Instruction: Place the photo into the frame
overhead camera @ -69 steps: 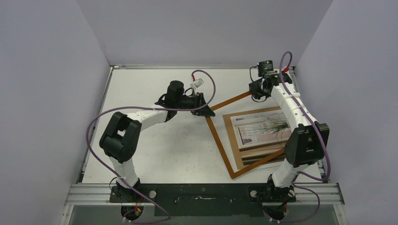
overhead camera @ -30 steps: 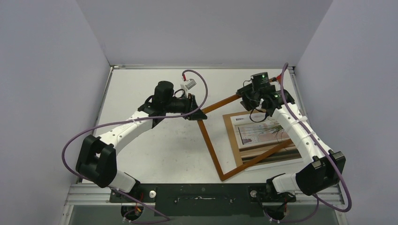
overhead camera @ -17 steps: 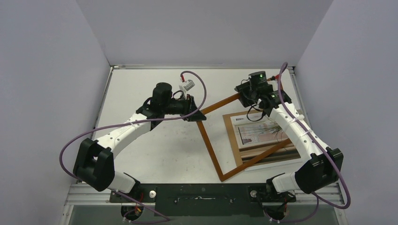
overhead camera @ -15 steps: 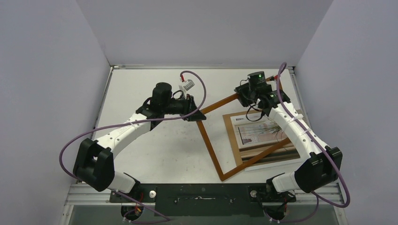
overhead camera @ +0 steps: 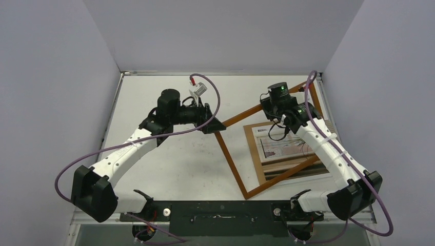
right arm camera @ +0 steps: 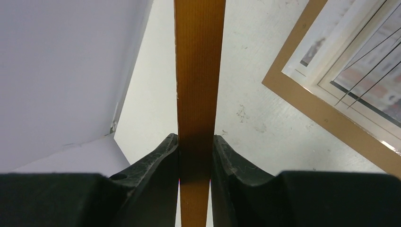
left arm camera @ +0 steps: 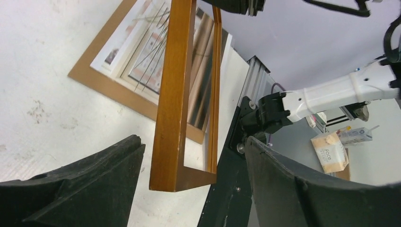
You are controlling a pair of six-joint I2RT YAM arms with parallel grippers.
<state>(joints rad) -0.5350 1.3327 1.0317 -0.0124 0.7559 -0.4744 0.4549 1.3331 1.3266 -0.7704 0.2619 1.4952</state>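
The orange-brown wooden frame (overhead camera: 229, 163) stands tilted over the right half of the table. My right gripper (overhead camera: 272, 106) is shut on its far bar; in the right wrist view the fingers (right arm camera: 166, 150) press both sides of the frame (right arm camera: 198, 71). My left gripper (overhead camera: 212, 126) is open at the left corner; in the left wrist view that corner of the frame (left arm camera: 172, 104) hangs between the spread jaws of the gripper (left arm camera: 191, 146), untouched. The photo (overhead camera: 285, 145) lies face up on a brown backing panel (overhead camera: 250, 141), partly under the frame, and also shows as photo (left arm camera: 142, 52) and photo (right arm camera: 364, 56).
White table (overhead camera: 154, 97) enclosed by grey walls on the left, back and right. An aluminium rail (overhead camera: 220, 207) with the arm bases runs along the near edge. A tissue pack (left arm camera: 331, 152) lies off the table beyond the rail.
My left gripper has opened and let go of the frame's left corner, drawing back slightly to the left. My right gripper has stayed closed on the far bar, and the frame's far right end has risen.
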